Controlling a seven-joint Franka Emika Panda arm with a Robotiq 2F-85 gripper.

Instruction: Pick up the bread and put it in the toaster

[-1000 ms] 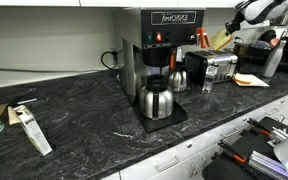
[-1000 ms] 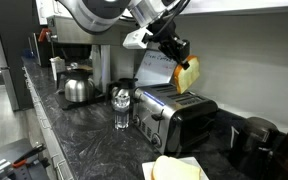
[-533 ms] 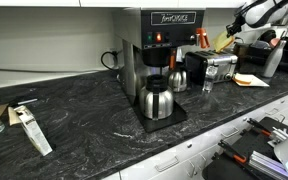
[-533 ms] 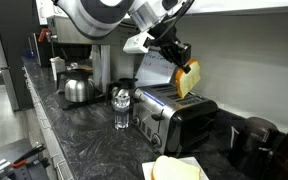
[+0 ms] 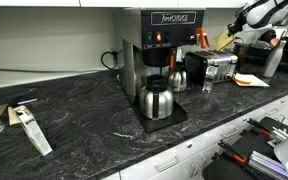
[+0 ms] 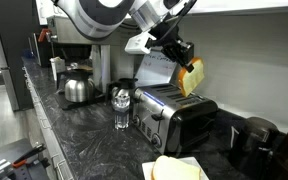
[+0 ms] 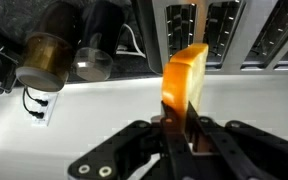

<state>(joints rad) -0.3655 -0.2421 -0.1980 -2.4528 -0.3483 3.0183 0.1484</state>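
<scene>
Just above toaster, end effector pinches bread edge.

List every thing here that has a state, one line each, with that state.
Low chrome toaster with black ends, upright, nothing sticking out of its top.
Thin golden-yellow bread slice, held in the air above the toaster, not in a slot.
Black robot claw, shut on the bread slice.
Round steel carafe, upright under the tall black-and-steel coffee machine.
</scene>
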